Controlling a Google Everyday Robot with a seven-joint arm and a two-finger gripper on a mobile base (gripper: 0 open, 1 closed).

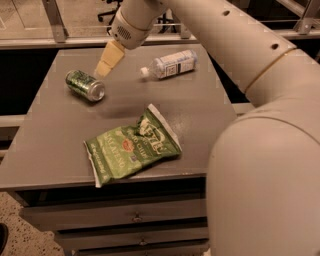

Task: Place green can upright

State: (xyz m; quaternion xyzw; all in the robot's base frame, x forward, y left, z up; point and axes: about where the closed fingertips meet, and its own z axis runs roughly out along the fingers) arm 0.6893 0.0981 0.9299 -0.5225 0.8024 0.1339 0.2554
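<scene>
Green can (85, 85): lay on its side, back left of the grey table (210, 115) | gripper (103, 70): hung near the can, not holding it; open or shut, I could not tell | left to do: grab can, stand it up

1. The jaws hang over the back left part of a grey worktop (210, 115).
2. Below and in front of them are grey drawers (120, 218) with small knobs.
3. Low to their left is a speckled floor (11, 216).
4. Behind them stand a metal post (54, 20) and a chair base (104, 12).
</scene>
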